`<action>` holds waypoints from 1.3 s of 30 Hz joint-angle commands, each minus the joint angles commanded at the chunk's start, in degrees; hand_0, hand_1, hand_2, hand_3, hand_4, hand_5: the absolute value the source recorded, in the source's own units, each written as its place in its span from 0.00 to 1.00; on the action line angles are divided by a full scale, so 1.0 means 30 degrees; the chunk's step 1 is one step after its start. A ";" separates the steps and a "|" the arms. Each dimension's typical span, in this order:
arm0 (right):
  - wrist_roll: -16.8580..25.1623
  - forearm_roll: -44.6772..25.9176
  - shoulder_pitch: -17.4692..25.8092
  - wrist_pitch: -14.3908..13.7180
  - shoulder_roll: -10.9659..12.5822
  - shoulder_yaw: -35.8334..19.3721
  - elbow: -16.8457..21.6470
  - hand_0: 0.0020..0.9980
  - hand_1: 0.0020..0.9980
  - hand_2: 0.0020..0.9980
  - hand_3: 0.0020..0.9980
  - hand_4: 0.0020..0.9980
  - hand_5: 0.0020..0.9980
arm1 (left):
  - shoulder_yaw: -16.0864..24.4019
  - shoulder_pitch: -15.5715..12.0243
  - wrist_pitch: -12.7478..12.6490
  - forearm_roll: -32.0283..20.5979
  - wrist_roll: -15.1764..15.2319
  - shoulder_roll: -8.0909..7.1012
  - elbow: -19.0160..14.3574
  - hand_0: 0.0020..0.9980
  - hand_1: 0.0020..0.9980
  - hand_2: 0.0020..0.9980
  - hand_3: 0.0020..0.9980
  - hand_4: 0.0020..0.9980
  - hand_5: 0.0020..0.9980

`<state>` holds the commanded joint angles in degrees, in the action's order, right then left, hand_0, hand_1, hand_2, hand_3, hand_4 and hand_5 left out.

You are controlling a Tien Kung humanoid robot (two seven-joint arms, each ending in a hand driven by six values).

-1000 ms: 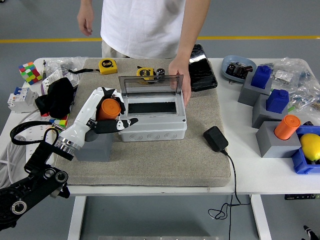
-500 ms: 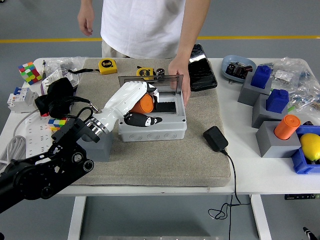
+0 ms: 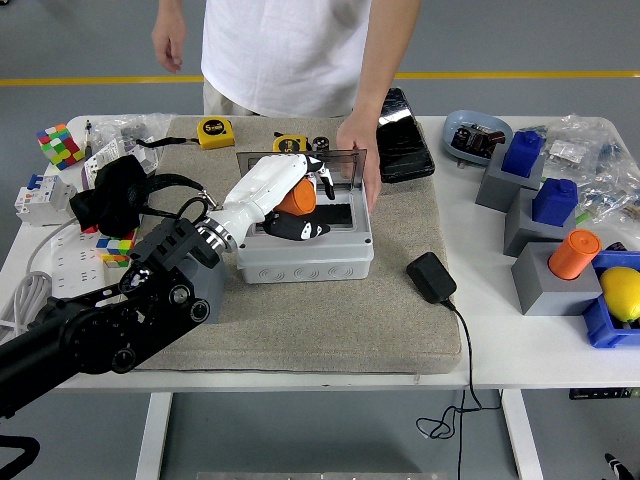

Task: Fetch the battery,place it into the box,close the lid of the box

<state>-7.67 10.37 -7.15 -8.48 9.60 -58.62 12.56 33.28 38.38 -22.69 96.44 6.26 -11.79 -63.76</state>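
My left hand is shut on an orange cylindrical battery and hovers over the opening of the grey box at the middle of the mat. The box's clear lid stands upright at its back edge. A person's hand rests on the lid's right end and the box's right rear corner. A second orange battery stands in a grey holder at the right. My right hand is out of view.
A grey holder block sits left of the box, partly behind my arm. A black power adapter lies right of the box. Two tape measures lie behind it. Blue and grey blocks and a lemon fill the right side.
My left hand has carried the orange battery from the grey holder at the left to the right, until it is over the box opening. The person's hand has stayed on the lid.
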 joint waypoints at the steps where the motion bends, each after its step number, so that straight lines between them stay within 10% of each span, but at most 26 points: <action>1: 0.0000 0.0001 0.0012 0.0015 -0.0010 0.0005 -0.0001 0.63 0.65 0.65 0.55 0.96 0.50 | 0.0033 -0.0040 -0.0038 0.0029 0.0021 0.0019 0.0019 0.22 0.36 0.41 0.54 0.99 0.00; 13: 0.0065 -0.0038 0.0012 0.0005 -0.0041 0.0082 0.0040 0.63 0.65 0.65 0.56 0.96 0.50 | 0.0110 -0.0203 -0.0326 0.0012 0.0295 0.0107 0.0184 0.43 0.51 0.50 0.56 1.00 0.00; 39: 0.0047 -0.0035 0.0070 0.0068 -0.0023 0.0102 0.0007 0.63 0.65 0.64 0.56 0.96 0.50 | 0.1624 -0.1066 -0.0194 -0.0246 0.0421 -0.0557 -0.2016 0.40 0.51 0.51 0.57 1.00 0.03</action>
<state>-7.53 10.26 -6.94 -8.27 9.53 -58.31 12.59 38.15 35.18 -23.27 95.70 7.52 -13.46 -69.81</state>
